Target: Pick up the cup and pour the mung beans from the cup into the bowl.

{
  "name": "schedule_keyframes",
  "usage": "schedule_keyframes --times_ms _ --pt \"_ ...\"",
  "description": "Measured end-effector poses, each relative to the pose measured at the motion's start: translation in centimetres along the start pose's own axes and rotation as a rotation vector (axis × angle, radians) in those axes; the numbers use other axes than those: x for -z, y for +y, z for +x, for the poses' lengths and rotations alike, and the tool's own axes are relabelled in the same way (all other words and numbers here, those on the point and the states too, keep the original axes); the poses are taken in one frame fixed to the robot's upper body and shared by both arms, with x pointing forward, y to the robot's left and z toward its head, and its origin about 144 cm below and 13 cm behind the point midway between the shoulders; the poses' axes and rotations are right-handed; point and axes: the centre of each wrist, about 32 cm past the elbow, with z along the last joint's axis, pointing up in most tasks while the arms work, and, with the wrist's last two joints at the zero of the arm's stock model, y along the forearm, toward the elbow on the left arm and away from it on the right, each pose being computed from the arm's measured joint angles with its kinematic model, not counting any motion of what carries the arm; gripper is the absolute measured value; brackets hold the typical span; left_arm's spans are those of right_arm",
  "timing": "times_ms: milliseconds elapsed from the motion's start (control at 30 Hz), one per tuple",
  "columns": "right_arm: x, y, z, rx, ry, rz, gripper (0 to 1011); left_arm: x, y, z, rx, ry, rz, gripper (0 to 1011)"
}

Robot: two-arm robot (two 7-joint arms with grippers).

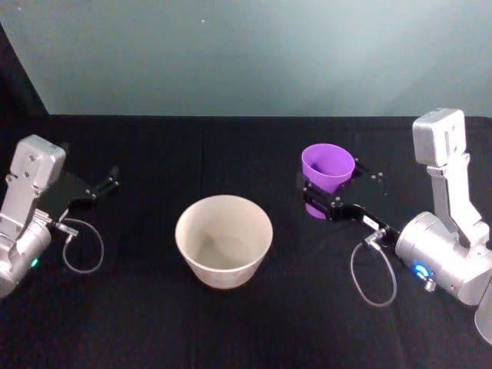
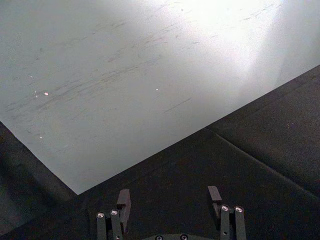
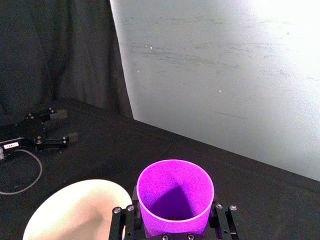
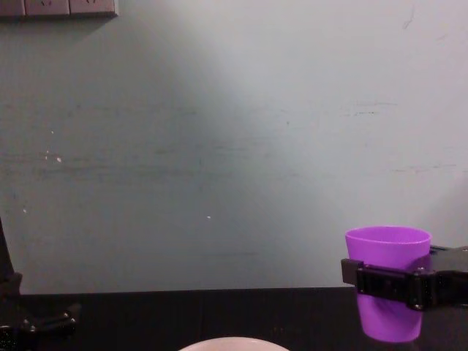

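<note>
The purple cup stands upright to the right of the bowl. My right gripper is shut on the cup at mid-height, one finger on each side. In the right wrist view the cup sits between the fingers, and its bottom is in shadow, so the mung beans are hidden. The chest view has the cup held level in the right gripper. The pale bowl's inside looks bare. My left gripper rests open at the far left, holding nothing.
The black cloth table runs back to a pale wall. A grey cable loop hangs by the left wrist and another cable loop by the right. The bowl's rim shows low in the chest view.
</note>
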Motion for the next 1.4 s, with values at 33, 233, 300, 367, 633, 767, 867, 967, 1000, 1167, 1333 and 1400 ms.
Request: schedule_keyframes --times_ms 33,233,300,367,633,767,867,967,1000,1167,1333,1400 --pt "0.0 0.0 0.0 0.0 0.0 0.0 726 0.0 0.0 0.0 0.0 0.0 0.0 1000" --pt "-0.5 0.1 -0.2 0.0 -0.048 -0.005 726 0.0 0.0 0.0 0.0 0.0 0.0 1000" --pt "-0.7 0.2 -0.3 0.002 -0.073 -0.008 726 0.0 0.0 0.0 0.0 0.0 0.0 1000" --pt "-1.1 0.3 -0.4 0.003 -0.115 -0.014 726 0.0 0.0 0.0 0.0 0.0 0.0 1000" --pt "-2.9 1.0 -1.2 -0.006 -0.321 -0.074 726 0.0 0.0 0.0 0.0 0.0 0.0 1000" --pt "-3.7 1.4 -1.6 -0.009 -0.416 -0.107 726 0.0 0.0 0.0 0.0 0.0 0.0 1000" --pt "-4.0 1.7 -1.9 -0.013 -0.462 -0.123 726 0.0 0.0 0.0 0.0 0.0 0.0 1000" --pt "-4.3 2.0 -2.2 -0.021 -0.501 -0.134 726 0.0 0.0 0.0 0.0 0.0 0.0 1000" --pt "-4.3 2.0 -2.2 -0.024 -0.509 -0.136 726 0.0 0.0 0.0 0.0 0.0 0.0 1000" --pt "-4.5 2.5 -2.7 -0.033 -0.561 -0.147 726 0.0 0.0 0.0 0.0 0.0 0.0 1000" --pt "-4.8 3.1 -3.2 -0.043 -0.614 -0.157 726 0.0 0.0 0.0 0.0 0.0 0.0 1000" --pt "-4.9 3.3 -3.3 -0.044 -0.628 -0.159 726 0.0 0.0 0.0 0.0 0.0 0.0 1000"
